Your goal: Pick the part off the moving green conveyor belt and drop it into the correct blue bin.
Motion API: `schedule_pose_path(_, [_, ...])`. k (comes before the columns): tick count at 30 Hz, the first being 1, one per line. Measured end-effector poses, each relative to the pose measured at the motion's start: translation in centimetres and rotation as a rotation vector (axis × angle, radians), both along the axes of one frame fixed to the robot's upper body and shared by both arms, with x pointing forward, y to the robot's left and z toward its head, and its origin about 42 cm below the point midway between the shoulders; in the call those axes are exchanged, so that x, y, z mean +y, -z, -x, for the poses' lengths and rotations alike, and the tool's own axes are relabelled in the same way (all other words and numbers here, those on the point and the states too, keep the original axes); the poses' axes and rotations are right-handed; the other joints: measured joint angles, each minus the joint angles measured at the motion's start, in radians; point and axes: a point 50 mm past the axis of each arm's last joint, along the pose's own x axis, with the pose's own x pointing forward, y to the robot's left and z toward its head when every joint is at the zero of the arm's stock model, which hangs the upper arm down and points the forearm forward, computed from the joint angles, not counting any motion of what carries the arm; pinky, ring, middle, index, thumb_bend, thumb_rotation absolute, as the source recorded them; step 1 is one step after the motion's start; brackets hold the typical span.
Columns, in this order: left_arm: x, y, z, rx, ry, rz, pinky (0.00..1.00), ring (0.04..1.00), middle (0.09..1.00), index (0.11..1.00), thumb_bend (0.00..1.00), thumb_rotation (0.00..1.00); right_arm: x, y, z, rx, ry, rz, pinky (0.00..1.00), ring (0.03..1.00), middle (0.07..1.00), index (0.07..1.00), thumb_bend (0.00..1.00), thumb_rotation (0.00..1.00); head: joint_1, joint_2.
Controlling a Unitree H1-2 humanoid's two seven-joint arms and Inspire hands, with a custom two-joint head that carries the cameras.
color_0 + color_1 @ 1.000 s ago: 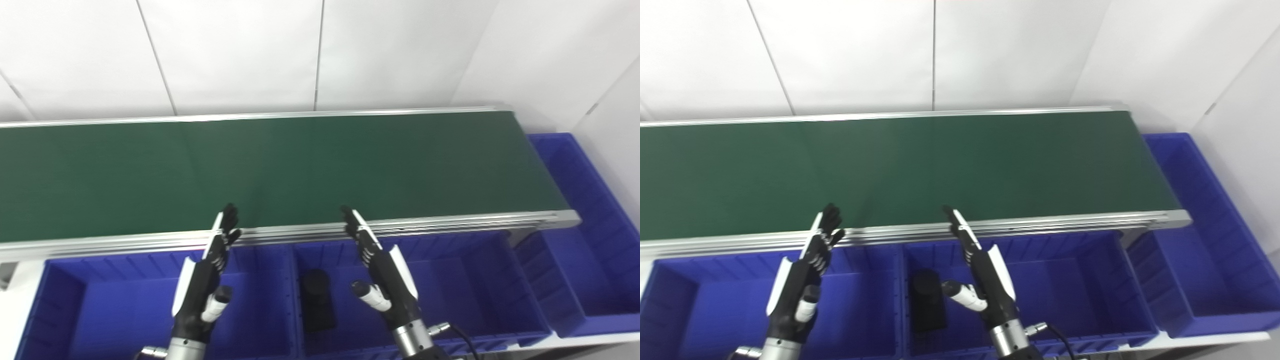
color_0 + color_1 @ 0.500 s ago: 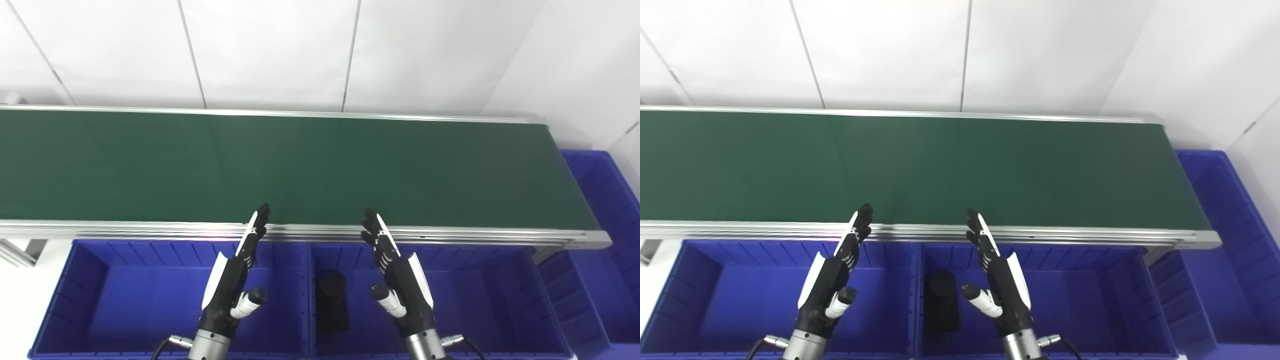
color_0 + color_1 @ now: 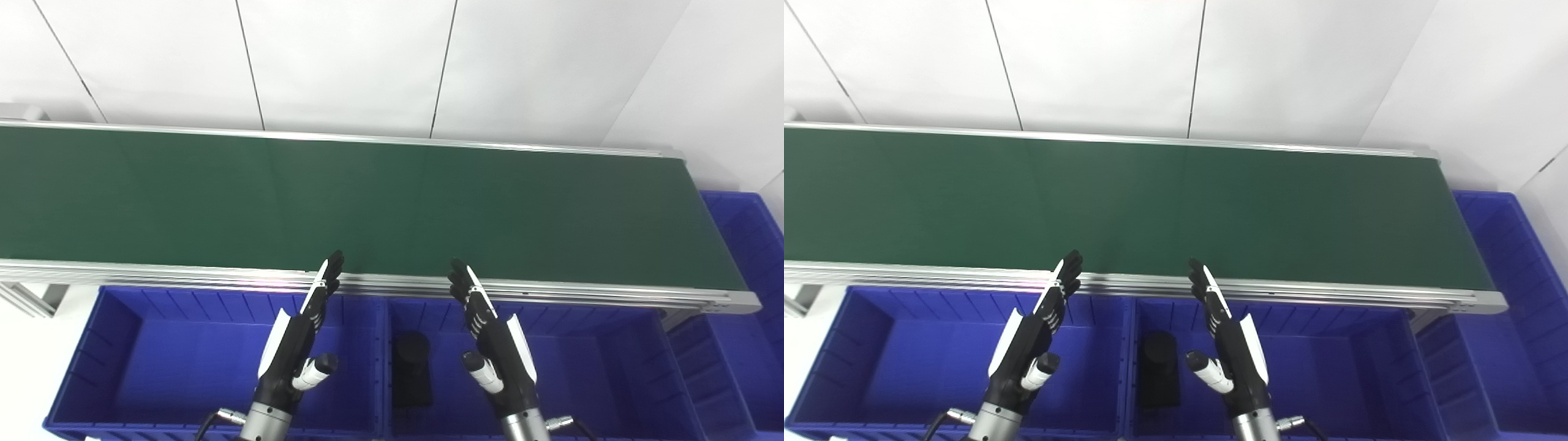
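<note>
The green conveyor belt (image 3: 367,202) runs left to right across the view and carries no part. A black cylindrical part (image 3: 411,375) lies in the middle blue bin (image 3: 588,367). My left hand (image 3: 298,343) is open and empty, fingers straight, over the left blue bin (image 3: 159,361), its fingertips at the belt's near rail. My right hand (image 3: 497,346) is open and empty over the middle bin, to the right of the black part, fingertips also at the rail.
A further blue bin (image 3: 744,257) stands past the belt's right end. The belt's aluminium near rail (image 3: 184,275) separates belt and bins. A white panelled wall (image 3: 343,61) stands behind the belt.
The camera has swung left, so the whole picture has shifted right. Both hands stay open and raised in the same pose. The black part lies still in the bin.
</note>
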Motion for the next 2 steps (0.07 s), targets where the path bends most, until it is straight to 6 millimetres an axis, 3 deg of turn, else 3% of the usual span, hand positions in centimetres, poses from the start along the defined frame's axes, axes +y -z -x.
schedule_pose_path(2, [0.06, 0.02, 0.02, 0.001, 0.003, -0.002, 1.0, 1.0, 1.0, 1.0, 0.95, 0.98, 0.12, 0.06, 0.05, 0.003, 0.004, -0.004, 0.96, 0.969, 0.983, 0.97, 1.0, 0.94, -0.003, 0.0])
